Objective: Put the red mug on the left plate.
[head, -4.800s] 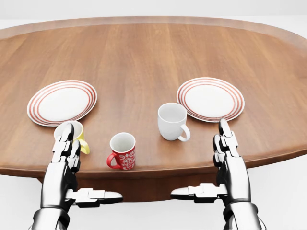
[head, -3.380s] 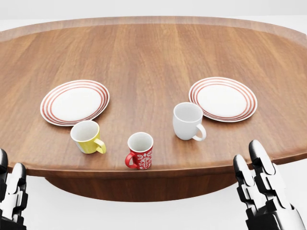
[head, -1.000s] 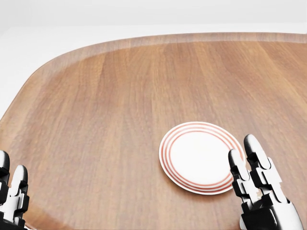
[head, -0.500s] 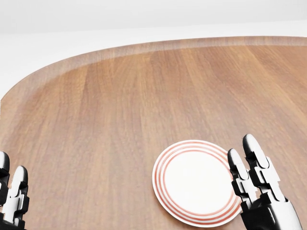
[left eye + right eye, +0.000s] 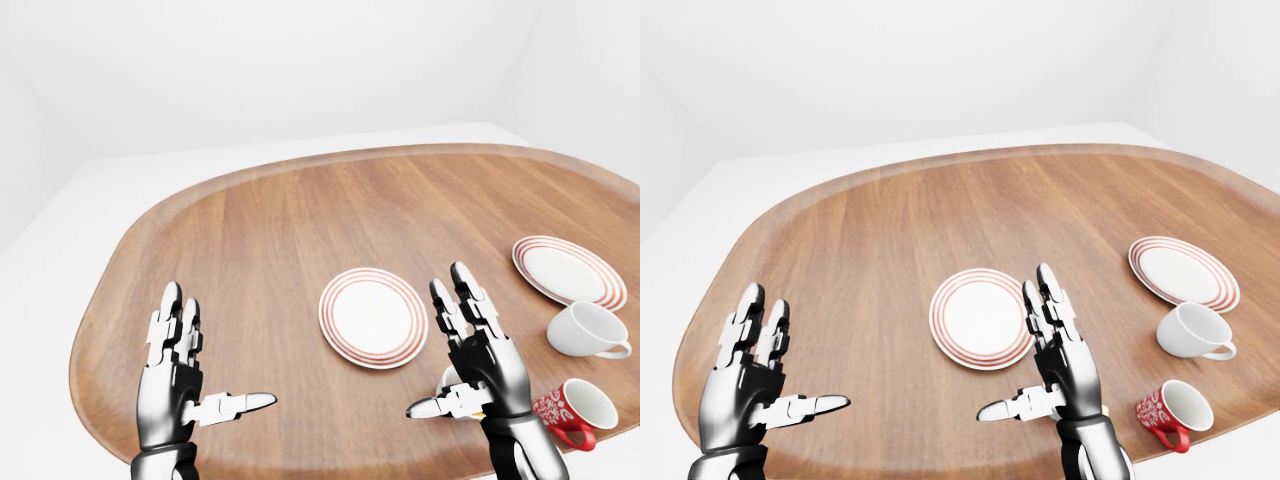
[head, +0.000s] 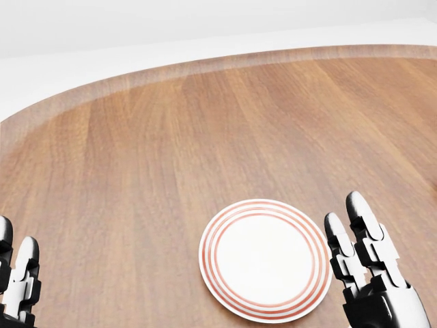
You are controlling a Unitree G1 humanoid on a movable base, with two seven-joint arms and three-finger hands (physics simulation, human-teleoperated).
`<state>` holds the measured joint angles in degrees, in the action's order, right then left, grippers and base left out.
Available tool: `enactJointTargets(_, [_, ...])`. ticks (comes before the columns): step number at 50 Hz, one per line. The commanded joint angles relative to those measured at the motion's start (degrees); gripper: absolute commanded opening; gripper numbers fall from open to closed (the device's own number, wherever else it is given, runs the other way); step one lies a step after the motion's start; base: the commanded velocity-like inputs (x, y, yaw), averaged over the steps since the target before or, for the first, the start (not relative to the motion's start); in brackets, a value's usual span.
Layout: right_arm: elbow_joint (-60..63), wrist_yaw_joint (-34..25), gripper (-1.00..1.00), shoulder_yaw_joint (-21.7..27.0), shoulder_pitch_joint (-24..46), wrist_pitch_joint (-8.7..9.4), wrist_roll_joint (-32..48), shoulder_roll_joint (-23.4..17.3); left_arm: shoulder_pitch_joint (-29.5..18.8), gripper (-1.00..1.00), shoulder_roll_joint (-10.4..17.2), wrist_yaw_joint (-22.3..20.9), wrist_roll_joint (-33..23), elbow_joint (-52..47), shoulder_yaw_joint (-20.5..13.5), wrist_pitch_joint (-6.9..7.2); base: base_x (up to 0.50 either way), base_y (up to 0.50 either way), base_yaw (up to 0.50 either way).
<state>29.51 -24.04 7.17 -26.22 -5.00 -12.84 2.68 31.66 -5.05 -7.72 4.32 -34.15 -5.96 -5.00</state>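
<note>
- Red with a white pattern on its side, white inside, the mug (image 5: pixel 1170 412) stands upright close to the table's near edge, toward the table's right end in the right-eye view; its red handle points toward that edge.
- Left plate (image 5: pixel 980 318): white, ringed with thin red lines at the rim, nothing on it, lying flat near the middle of the table's length and well apart from the mug.
- Right hand (image 5: pixel 1055 352) is raised between plate and mug, fingers straight and spread, thumb (image 5: pixel 1005 408) sticking out sideways; it holds nothing.
- Behind this hand, in the left-eye view, a small bit of yellow and white (image 5: pixel 450 379) shows, too hidden to identify.
- Left hand (image 5: pixel 748 375) hovers near the table's near edge toward its left end, fingers also straight and apart, thumb out, nothing in it.
- White mug (image 5: pixel 1188 330) stands upright just beyond the red one, further from the near edge, its mouth facing up.
- Second red-ringed plate (image 5: pixel 1183 272) lies beyond the white mug, near the table's right end.
- Table (image 5: pixel 890 230) is a large rounded oval of warm brown wood with lengthwise grain and a slightly raised rim.
- Room: plain white floor and white walls (image 5: pixel 900 70) all round.
</note>
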Motion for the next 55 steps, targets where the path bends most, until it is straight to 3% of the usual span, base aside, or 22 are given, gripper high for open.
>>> enactJointTargets(1, [-0.1,0.0,1.0,0.0,0.0,0.0,0.0,0.0,0.0,1.0,-0.1,-0.2,0.1,-0.1,-0.1,0.0,0.49,-0.1,0.0])
enactJointTargets(28, [-2.8,2.1,1.0,1.3,2.6,0.0,0.3,0.0,-0.3,1.0,-0.2,-0.3,-0.1,0.0,-0.3,0.0,0.44,-0.08,0.0])
enactJointTargets(31, [-7.0,10.7,1.0,0.6,6.8,0.0,13.0,-0.2,0.1,1.0,-0.3,-0.1,-0.2,-0.8,-0.2,0.0,0.0,0.0,0.0])
enactJointTargets(34, [-9.6,14.1,1.0,-0.4,9.0,0.0,20.2,-2.1,0.4,1.0,-0.4,-0.1,-0.2,-1.2,-0.1,0.0,0.0,0.0,0.0])
enactJointTargets(35, [-9.6,14.8,1.0,-0.4,9.8,1.03,22.7,-2.8,0.5,1.0,-0.4,-0.1,-0.2,-1.2,-0.1,0.0,0.0,0.0,0.0])
enactJointTargets(37, [-6.5,15.2,1.0,1.3,10.4,4.78,26.5,-4.0,0.7,1.0,-0.4,0.0,-0.2,-1.3,-0.1,0.0,0.0,0.0,0.0])
enactJointTargets(41, [-1.5,13.5,1.0,2.7,10.2,6.95,36.0,-4.9,1.4,1.0,-0.6,-0.1,0.1,-1.9,-0.1,0.0,0.0,0.0,0.0])
enactJointTargets(43, [0.1,12.1,1.0,2.8,11.3,8.71,45.5,-6.2,1.2,1.0,-0.6,0.0,0.0,-1.7,0.0,0.0,0.0,0.0,0.0])
enactJointTargets(45, [0.8,10.4,1.0,4.5,12.4,10.0,47.7,-5.9,1.2,1.0,-0.5,0.0,-0.1,-1.7,0.0,0.0,0.0,0.0,0.0])
enactJointTargets(51, [3.0,5.7,1.0,11.6,17.9,10.0,49.0,-8.0,1.0,1.0,-0.4,0.3,-0.4,-2.0,0.3,0.0,0.0,0.0,0.0])
enactJointTargets(55, [-0.2,0.7,1.0,14.7,24.1,10.0,50.7,-13.3,1.5,1.0,-0.3,0.5,-0.5,-2.3,0.6,0.0,0.0,0.0,0.0])
